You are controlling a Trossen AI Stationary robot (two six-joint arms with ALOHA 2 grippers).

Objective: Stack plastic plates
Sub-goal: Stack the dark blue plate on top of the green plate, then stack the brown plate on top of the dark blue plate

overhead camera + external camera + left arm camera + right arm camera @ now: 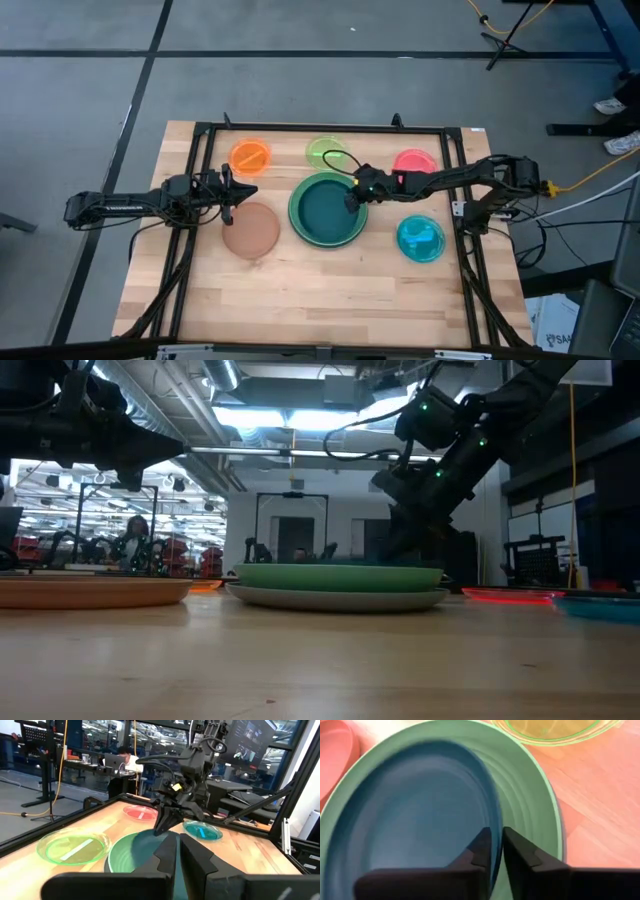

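A: Where is the dark teal plate point(326, 212)?

B: Mid-worktop, nested in the light green plate point(532, 790), which the low view shows resting on a grey plate point(335, 599). The right claw point(350, 196) pinches the teal rim, fingers nearly together.

A: Step in hand?

B: Seating teal, by my reading. Next: let go, lift clear, then fetch the brown plate point(251, 229).

A: Left claw point(228, 201)?

B: Waiting over brown's edge, clenched, empty.
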